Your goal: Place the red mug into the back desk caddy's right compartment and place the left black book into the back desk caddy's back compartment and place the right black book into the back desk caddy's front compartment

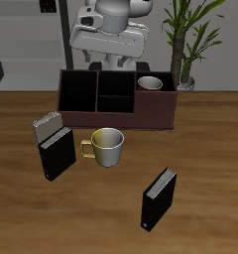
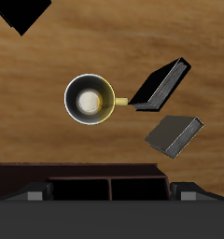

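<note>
Wooden table (image 1: 200, 129) carries a dark caddy (image 1: 116, 99) far back, the red mug (image 1: 151, 84) in its end compartment. Two black books (image 1: 56, 156) (image 1: 159, 198) stand nearer. Pincer state: open.

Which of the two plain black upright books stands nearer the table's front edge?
The right black book, standing alone; the left black book stands farther back beside the grey book.

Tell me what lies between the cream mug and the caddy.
Nothing: only bare table separates the cream mug from the caddy. The wrist view shows that gap plainly.
</note>
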Robot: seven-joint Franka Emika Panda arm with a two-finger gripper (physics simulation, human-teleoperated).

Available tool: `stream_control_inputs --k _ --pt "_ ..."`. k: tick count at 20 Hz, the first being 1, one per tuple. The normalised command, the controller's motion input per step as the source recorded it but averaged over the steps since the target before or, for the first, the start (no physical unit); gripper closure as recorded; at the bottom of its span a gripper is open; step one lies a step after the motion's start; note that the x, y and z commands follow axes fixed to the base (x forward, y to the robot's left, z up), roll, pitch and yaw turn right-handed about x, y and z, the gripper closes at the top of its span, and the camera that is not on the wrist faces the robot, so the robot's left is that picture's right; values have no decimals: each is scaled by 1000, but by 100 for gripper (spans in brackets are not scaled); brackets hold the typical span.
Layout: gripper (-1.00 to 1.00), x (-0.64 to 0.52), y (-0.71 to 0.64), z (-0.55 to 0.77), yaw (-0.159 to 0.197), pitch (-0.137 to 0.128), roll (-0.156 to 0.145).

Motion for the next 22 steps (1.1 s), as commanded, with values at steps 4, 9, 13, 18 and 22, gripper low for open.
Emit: stream_control_inputs --k 4,9,13,18,22 --pt "-100 311 -249 40 9 -54 11" --pt "-100 256 -161 137 -26 -74 -5" --pt "-100 442 -145 105 -13 -47 -43" --pt "-100 307 44 21 -12 49 45" --pt "-100 380 114 90 21 -16 -57"
